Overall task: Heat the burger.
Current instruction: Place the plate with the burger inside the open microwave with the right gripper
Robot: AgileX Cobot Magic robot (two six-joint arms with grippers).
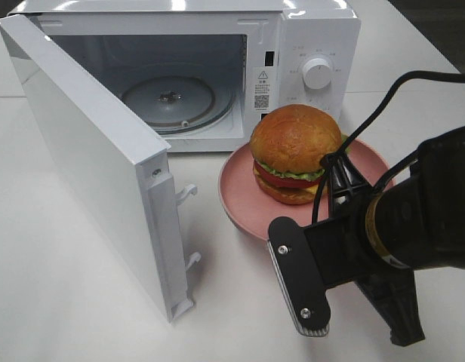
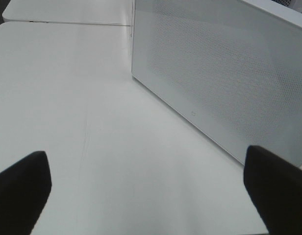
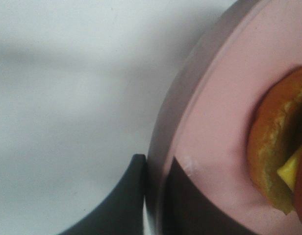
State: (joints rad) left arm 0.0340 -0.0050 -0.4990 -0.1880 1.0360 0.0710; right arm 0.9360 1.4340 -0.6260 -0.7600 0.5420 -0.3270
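The burger (image 1: 294,151), with a glossy orange-brown bun, lettuce and tomato, sits on a pink plate (image 1: 240,188) in front of the open microwave (image 1: 315,45). My right gripper (image 1: 340,167) is shut on the plate's right rim. In the right wrist view one dark finger (image 3: 126,200) lies outside the rim and the other inside, on the plate (image 3: 214,122), with the burger (image 3: 278,147) close by. My left gripper (image 2: 148,196) is open and empty, low over the table, facing the outside of the microwave door (image 2: 224,73).
The microwave door (image 1: 89,158) is swung wide open to the left and reaches toward the table's front. Inside, the glass turntable (image 1: 168,98) is bare. A control knob (image 1: 317,73) sits on the right panel. White table (image 1: 66,302) lies around.
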